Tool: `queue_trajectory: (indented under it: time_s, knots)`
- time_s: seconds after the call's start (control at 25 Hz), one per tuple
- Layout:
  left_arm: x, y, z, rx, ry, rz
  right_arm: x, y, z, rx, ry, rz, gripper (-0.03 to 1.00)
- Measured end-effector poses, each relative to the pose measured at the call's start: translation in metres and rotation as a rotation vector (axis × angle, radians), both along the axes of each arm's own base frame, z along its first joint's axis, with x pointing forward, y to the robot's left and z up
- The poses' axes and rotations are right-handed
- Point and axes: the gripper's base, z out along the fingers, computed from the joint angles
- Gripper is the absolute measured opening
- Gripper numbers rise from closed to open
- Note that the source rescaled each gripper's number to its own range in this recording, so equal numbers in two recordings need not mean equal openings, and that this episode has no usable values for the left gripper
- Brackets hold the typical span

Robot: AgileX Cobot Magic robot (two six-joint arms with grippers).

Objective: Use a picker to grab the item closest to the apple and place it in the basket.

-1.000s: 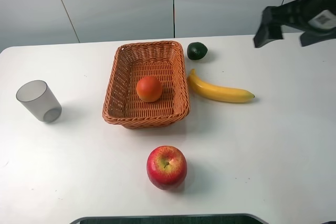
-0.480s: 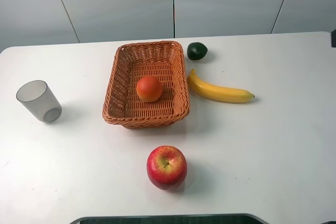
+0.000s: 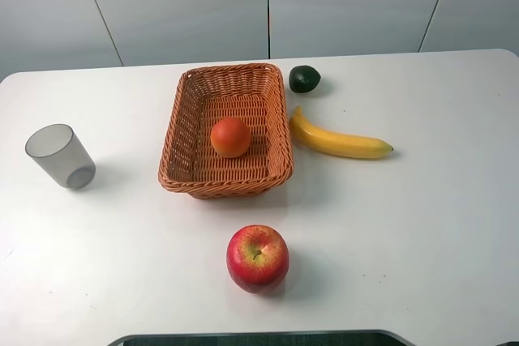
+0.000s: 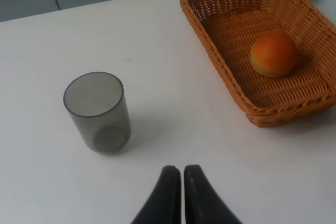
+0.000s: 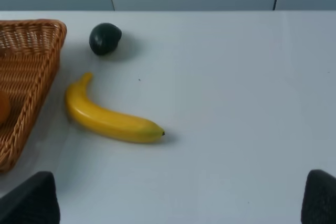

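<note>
The red apple (image 3: 257, 258) lies near the table's front edge. The wicker basket (image 3: 166, 160) stands behind it, with an orange (image 3: 230, 137) inside. A yellow banana (image 3: 339, 142) lies right of the basket and a dark green fruit (image 3: 304, 79) sits by its far right corner. Neither gripper shows in the exterior view. In the left wrist view my left gripper (image 4: 177, 169) is shut on nothing, with the basket (image 4: 210, 51) and orange (image 4: 272, 54) beyond it. My right gripper (image 5: 178, 182) is wide open above the table, short of the banana (image 5: 110, 120).
A translucent grey cup (image 3: 59, 155) stands upright at the table's left and appears as the cup (image 4: 97, 111) just past the left fingertips. The dark green fruit (image 5: 104, 38) and the basket's corner (image 5: 31, 77) show in the right wrist view.
The right arm, seen at the exterior view's upper right a second ago, has drawn out of that view. The objects on the table have not moved.
</note>
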Motion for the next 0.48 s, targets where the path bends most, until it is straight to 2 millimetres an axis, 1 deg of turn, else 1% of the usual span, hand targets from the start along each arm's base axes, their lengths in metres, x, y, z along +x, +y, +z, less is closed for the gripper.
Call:
queue_trajectory:
  time_s: [0.16,0.24,0.48]
  knots:
    - [0.000,0.000,0.000,0.000,0.000,0.000,-0.024,-0.003,-0.016,0.007,-0.097,0.002,1.00]
    - [0.000,0.000,0.000,0.000,0.000,0.000,-0.029,-0.003,-0.023,0.001,-0.112,0.006,1.00]
    - [0.000,0.000,0.000,0.000,0.000,0.000,-0.029,-0.003,-0.035,-0.013,-0.051,0.012,1.00]
